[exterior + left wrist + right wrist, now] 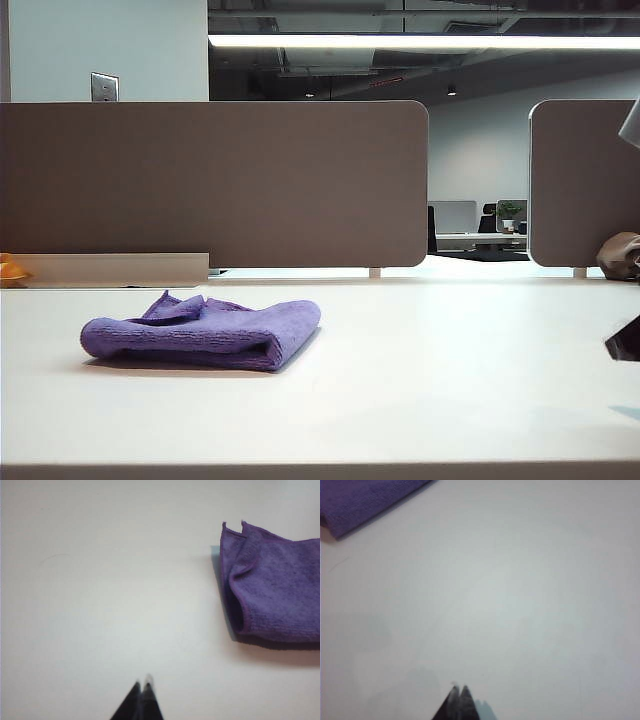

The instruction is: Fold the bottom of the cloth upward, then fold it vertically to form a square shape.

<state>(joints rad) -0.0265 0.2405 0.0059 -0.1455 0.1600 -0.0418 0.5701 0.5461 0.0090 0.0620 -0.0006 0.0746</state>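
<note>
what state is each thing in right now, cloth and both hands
cloth: folded into a compact, layered bundle lying on the table, corners sticking up a little at one end, nothing touching it
left hand: shut, empty, over bare table and apart from the cloth
right hand: shut, empty, over bare table with only a corner of the cloth in its view

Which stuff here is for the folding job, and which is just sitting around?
For the job:
- purple cloth, folded on the table
- left end effector, shut, away from it
- right end effector, shut, away from it

Just lying about:
- orange thing
- brown thing
</note>
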